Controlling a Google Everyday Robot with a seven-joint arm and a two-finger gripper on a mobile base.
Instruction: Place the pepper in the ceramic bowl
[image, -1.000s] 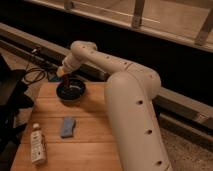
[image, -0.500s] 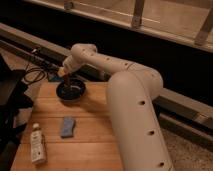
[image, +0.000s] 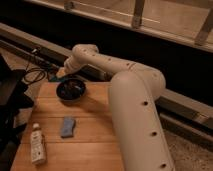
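The glossy black ceramic bowl stands on the wooden table near its far left corner. My gripper is at the end of the white arm, just above the bowl's far left rim. It is about half open, held in the air beside the rim. The bowl's inside looks dark, and I cannot make out anything in it.
A blue sponge lies on the table's middle left. A white bottle lies near the front left edge. Black cables and dark equipment sit left of the table. My arm's thick white body covers the table's right side.
The gripper has dropped very slightly toward the bowl's rim. The bowl, sponge and bottle have not moved.
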